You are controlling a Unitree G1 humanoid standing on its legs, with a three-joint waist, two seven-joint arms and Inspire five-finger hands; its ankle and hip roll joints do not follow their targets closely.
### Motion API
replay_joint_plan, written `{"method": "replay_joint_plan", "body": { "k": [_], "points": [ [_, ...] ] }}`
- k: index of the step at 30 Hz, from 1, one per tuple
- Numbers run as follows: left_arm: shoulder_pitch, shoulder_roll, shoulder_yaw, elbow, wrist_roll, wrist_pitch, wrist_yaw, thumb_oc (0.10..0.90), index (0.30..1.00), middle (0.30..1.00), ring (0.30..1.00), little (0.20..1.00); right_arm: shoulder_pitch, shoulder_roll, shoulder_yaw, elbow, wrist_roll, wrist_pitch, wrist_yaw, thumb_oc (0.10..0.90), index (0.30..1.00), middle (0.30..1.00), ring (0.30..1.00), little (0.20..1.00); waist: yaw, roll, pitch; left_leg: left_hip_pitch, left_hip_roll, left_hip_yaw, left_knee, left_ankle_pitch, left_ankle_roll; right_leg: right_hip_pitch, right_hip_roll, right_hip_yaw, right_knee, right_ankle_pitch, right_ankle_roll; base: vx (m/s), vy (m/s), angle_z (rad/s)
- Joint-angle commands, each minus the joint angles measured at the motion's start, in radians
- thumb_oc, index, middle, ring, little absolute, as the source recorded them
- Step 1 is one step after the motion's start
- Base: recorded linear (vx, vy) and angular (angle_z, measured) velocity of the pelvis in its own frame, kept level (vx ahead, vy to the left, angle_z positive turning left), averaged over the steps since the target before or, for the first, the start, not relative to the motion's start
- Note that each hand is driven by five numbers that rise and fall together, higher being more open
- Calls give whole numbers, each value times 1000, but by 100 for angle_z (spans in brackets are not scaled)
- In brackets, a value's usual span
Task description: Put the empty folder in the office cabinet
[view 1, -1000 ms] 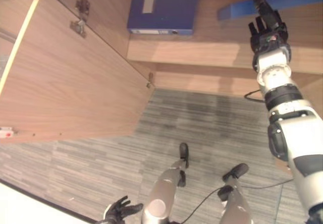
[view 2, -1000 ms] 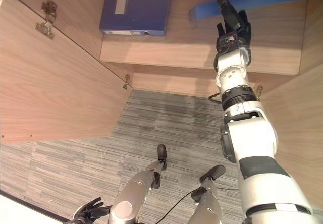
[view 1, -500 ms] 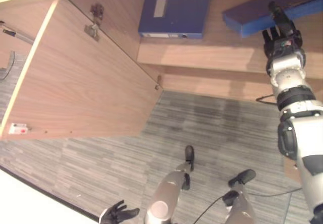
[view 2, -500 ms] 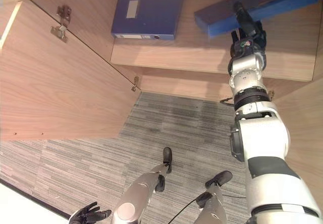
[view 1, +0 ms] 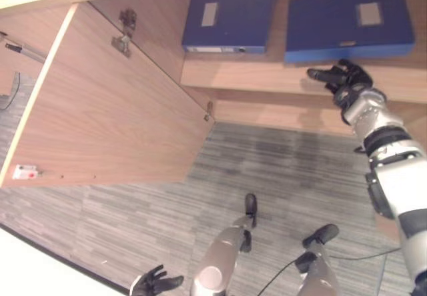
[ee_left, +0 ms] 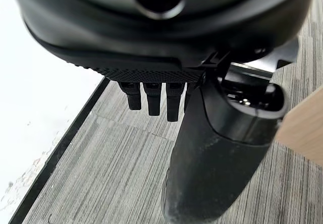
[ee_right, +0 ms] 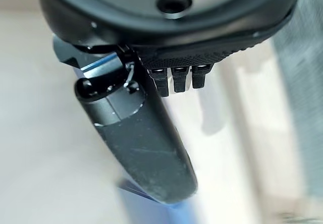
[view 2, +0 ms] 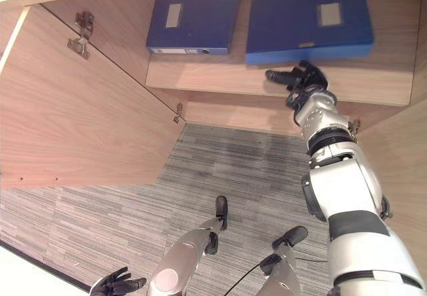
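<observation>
The right hand (view 1: pixel 347 81), fingers loose and holding nothing, sits just below the blue folder (view 1: pixel 347 24). The left hand (view 1: pixel 155 283) hangs relaxed.

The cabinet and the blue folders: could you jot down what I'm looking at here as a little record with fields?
Cabinet: wooden office cabinet, its door swung open on the robot's left
Shelf contents: two blue folders lying flat, side by side
Left folder: further from the working hand
Right folder: lying just behind the robot's right hand
Right hand: at the shelf's front edge below the right folder, fingers extended, holding nothing
Left hand: hanging low over the carpet, fingers relaxed, holding nothing
Floor: grey striped carpet
</observation>
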Motion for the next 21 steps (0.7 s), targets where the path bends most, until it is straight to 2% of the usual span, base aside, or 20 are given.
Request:
{"method": "replay_joint_plan", "body": {
  "k": [1, 8, 9, 12, 13, 17, 21],
  "points": [
    [97, 146, -8, 57, 45, 6, 5, 800, 900, 900, 900, 900, -34, 19, 50, -61, -123, -18, 89, 800, 900, 900, 900, 900, 39, -25, -47, 54, 28, -189, -91, -60, -113, -23, -19, 94, 114, -98, 116, 0, 0, 0],
    [104, 138, -3, 51, 50, -3, 8, 800, 900, 900, 900, 900, -60, 44, 168, -115, -287, -48, 98, 800, 900, 900, 900, 900, 47, -16, -37, 36, 28, -195, -85, -51, -116, -35, -20, 95, 118, -96, 114, -9, 2, 0],
    [104, 134, -4, 59, 51, -8, 16, 800, 900, 900, 900, 900, -89, 41, 202, -90, -373, -59, 67, 800, 900, 900, 900, 900, 51, -17, -37, 31, 28, -199, -86, -46, -117, -35, -18, 94, 114, -97, 114, 0, 0, 0],
    [103, 132, -4, 69, 53, -11, 23, 800, 900, 900, 900, 900, -106, 36, 207, -77, -401, -62, 47, 800, 900, 900, 900, 900, 51, -16, -35, 28, 27, -200, -87, -44, -117, -35, -17, 93, 112, -96, 114, 0, 0, 0],
    [106, 132, -5, 79, 59, -16, 32, 800, 900, 900, 900, 900, -139, 15, 229, -49, -469, -70, 2, 800, 900, 900, 900, 900, 58, -16, -34, 22, 24, -209, -91, -37, -118, -32, -17, 89, 109, -96, 115, 0, 0, 0],
    [104, 136, -11, 78, 58, -28, 49, 800, 900, 900, 900, 900, -168, -43, 223, -28, -495, -73, -45, 800, 900, 900, 900, 900, 68, -16, -31, 20, 18, -221, -105, -27, -120, -23, -15, 77, 98, -95, 116, 0, -2, 5],
    [106, 129, -24, 64, 54, -31, 54, 800, 900, 900, 900, 900, -170, -50, 258, -40, -549, -63, -54, 800, 900, 900, 900, 900, 64, -26, -32, 21, 14, -223, -109, -28, -118, -13, -9, 77, 80, -85, 118, 8, 26, 11]
  ]
}}
